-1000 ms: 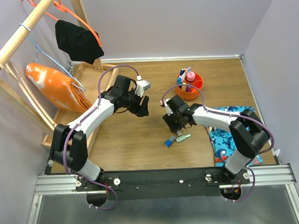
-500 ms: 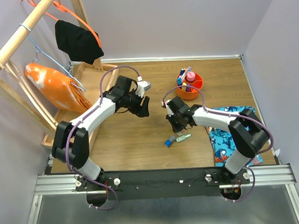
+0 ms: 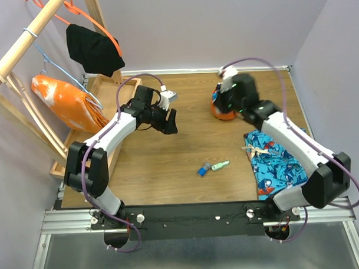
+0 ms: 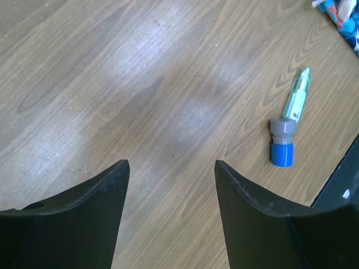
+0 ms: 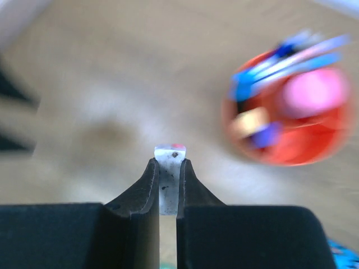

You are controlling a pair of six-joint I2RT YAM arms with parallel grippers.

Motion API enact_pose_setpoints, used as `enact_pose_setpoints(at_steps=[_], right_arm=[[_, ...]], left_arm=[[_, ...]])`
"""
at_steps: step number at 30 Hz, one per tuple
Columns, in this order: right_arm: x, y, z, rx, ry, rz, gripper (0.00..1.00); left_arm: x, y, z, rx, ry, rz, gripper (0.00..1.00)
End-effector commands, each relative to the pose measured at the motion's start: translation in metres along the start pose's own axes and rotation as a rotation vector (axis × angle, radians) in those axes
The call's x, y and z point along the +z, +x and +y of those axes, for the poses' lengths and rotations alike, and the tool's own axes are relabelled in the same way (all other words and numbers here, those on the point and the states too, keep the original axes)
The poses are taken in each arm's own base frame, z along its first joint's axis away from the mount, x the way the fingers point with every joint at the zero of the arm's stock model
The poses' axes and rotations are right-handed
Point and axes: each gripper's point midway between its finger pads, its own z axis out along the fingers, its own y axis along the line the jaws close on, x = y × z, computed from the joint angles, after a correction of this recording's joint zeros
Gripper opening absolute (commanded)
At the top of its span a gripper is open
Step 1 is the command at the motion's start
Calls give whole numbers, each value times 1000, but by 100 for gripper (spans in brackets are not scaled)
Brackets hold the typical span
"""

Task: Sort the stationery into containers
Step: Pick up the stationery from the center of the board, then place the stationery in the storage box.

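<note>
The right end effector has swung from the middle of the desk to the orange pot, pinching a small white item; the left end effector stays wide open, empty. A green marker and blue marker remain well apart from the pot.

Pot at far right-centre of table, stationery inside it. Right gripper raised close by pot, small piece pinched between its fingers. Marker and stubby capped item end to end near front middle, well apart from pot. Cloth to their right. Tray along left edge, rack beyond it.
</note>
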Motion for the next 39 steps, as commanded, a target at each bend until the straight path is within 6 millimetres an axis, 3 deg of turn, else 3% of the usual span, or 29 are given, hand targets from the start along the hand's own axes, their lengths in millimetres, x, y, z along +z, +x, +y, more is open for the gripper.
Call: enact_pose_setpoints(at_steps=[1,2,3,5,14,17,18,21,27,39], right_arm=[[-34,-50,-71,109,135,-200,1],[-40,-69,-77,105,145,-296,1],[-39,-62,-83,106,161,-307,1],[-48,-76,-92,97,201,-389,1],[-22,-55,-138,184,345,-407,1],[-5,-45,-160,240,371,-370,1],[5,-34,-171,261,384,-334,1],[21,-22,-182,295,375,-286,1],[45,1,-188,343,350,-221,1],[79,22,-190,408,321,-174,1]], left_arm=[[-2,-4,-17,148,94,-67,71],[-1,-3,-17,168,100,-66,71],[0,-1,-18,166,113,-58,72],[3,-1,-18,155,125,-41,72],[5,-4,-21,139,152,-10,72],[7,-3,-20,127,153,3,72],[7,-3,-21,128,154,6,72],[10,-1,-20,128,154,15,72],[19,-1,-17,108,160,23,72],[33,-12,-11,91,171,28,72]])
